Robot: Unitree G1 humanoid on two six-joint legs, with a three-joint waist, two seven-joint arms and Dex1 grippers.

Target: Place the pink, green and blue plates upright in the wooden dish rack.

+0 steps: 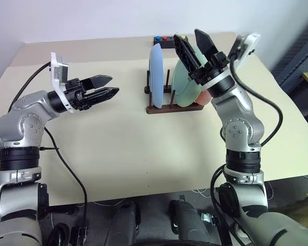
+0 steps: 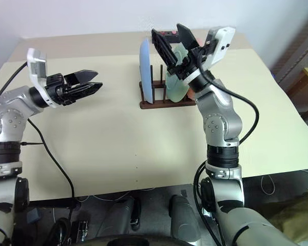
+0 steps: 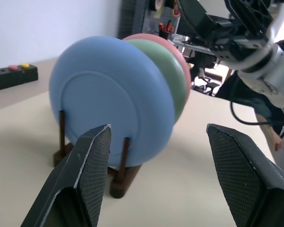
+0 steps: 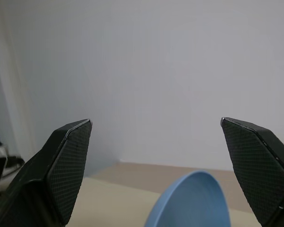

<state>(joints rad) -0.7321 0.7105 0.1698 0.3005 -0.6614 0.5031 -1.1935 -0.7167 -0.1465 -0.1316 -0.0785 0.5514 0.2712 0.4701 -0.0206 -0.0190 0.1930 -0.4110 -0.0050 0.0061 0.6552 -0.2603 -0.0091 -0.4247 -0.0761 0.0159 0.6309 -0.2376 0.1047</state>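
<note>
The wooden dish rack (image 1: 173,102) stands on the table (image 1: 118,154) toward its far edge, and all places below are ref. to it. Three plates stand upright in it, edge-on to the robot: blue plate (image 1: 156,76) in the slot at the rack's left end, green plate (image 1: 187,84) next, pink plate (image 3: 180,59) at the right end, mostly hidden behind the green one and the right arm. By this layout, the task looks complete; any remaining move would be a retreat or a trim. The rack's long axis runs left-right across the table, so plate faces point toward the arms at either end. The left gripper (image 1: 105,87) sits well left of the rack, aimed about level at the blue plate's face, fingers parted approx. mid-width, holding nothing. The right gripper (image 1: 196,43) hovers above the rack's right end, over the green plate's rim, angled up and away, fingers spread wide, empty. The right gripper is nearer; contact with the plate rims can't be confirmed. Behind the rack lies a small black box (image 1: 164,40) w/ coloured buttons. No legible brands, labels or writing.
</note>
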